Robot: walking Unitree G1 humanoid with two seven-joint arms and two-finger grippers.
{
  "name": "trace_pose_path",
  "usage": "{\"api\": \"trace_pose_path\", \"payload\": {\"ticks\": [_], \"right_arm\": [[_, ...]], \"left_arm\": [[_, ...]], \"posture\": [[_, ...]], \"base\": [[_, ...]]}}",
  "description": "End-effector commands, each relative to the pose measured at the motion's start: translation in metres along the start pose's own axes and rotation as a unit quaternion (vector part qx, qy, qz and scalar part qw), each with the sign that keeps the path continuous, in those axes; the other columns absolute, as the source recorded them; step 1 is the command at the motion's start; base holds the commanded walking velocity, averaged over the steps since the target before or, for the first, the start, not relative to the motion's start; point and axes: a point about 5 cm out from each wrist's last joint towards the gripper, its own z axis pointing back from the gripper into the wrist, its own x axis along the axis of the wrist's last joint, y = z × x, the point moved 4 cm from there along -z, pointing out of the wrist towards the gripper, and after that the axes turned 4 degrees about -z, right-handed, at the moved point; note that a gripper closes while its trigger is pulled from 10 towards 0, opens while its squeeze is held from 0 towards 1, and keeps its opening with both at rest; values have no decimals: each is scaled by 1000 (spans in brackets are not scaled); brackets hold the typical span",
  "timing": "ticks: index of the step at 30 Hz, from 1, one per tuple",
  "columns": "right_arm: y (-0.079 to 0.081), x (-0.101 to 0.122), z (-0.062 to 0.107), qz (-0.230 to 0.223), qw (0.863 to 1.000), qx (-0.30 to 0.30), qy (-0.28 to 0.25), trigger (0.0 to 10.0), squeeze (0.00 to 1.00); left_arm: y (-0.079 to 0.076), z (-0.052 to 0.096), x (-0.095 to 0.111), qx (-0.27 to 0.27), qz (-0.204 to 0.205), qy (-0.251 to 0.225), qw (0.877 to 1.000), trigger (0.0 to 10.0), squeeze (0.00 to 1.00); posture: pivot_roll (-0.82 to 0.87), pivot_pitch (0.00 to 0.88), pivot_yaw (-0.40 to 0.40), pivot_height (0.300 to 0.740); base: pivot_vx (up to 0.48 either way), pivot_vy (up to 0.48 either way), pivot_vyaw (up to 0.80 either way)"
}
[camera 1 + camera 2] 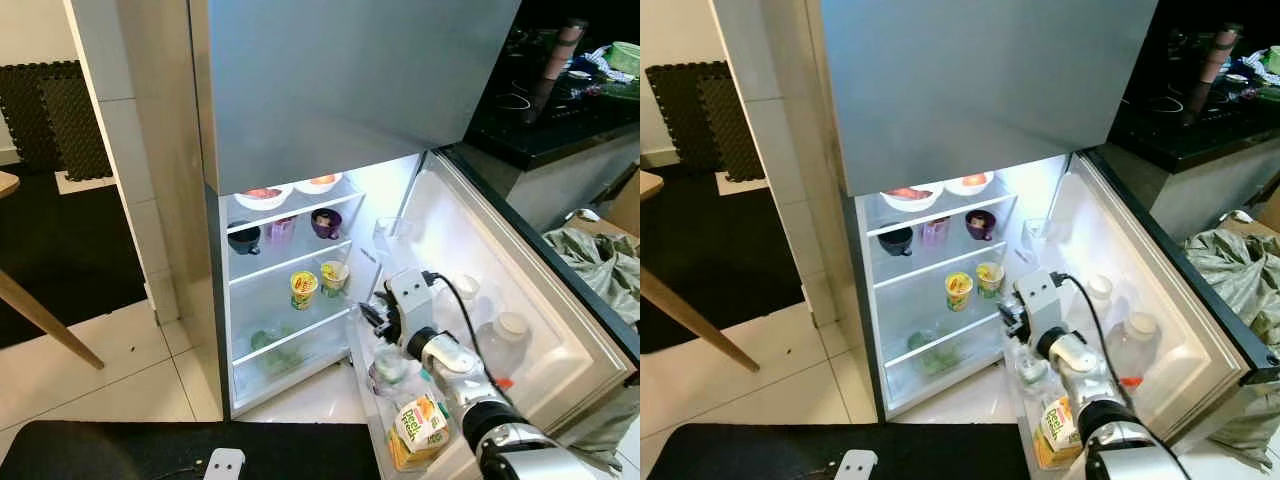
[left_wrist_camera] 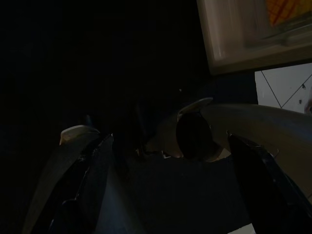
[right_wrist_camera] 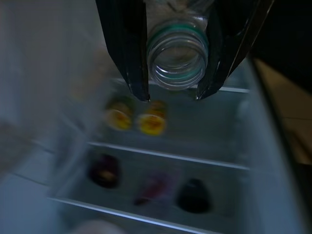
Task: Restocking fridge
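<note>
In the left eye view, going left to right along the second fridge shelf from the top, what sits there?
Dark cup → pink translucent cup → purple bowl.

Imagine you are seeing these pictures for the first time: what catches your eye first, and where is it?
The lit fridge stands open, with bowls on the top shelf and two yellow cups lower down. At the door shelf, the right gripper has its fingers either side of a clear bottle with its mouth uncapped. A yellow carton sits in the door below it.
</note>
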Motion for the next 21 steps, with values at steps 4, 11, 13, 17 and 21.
{"api": "trace_pose_path", "payload": {"ticks": [4,11,13,17,21], "right_arm": [[-24,-13,7,41,996,-54,50,10000,0],[-50,-11,16,104,987,-103,65,10000,0],[-56,-11,18,111,985,-115,67,10000,0],[-88,-6,31,129,973,-177,75,10000,0],[-110,-3,42,134,963,-218,80,10000,0]], "left_arm": [[-5,1,-13,-6,-1,22,1000,10000,0],[-5,1,-13,-6,-3,23,1000,10000,0],[-6,1,-13,-7,-3,23,1000,10000,0],[-6,1,-13,-7,-2,22,1000,10000,0],[-6,1,-13,-7,-2,23,1000,10000,0]], "posture": [[-79,0,-122,740],[-79,0,-123,740],[-79,0,-123,740],[-79,0,-123,740],[-79,0,-123,740]], "base": [[0,0,0],[0,0,0],[0,0,0],[0,0,0],[0,0,0]]}}
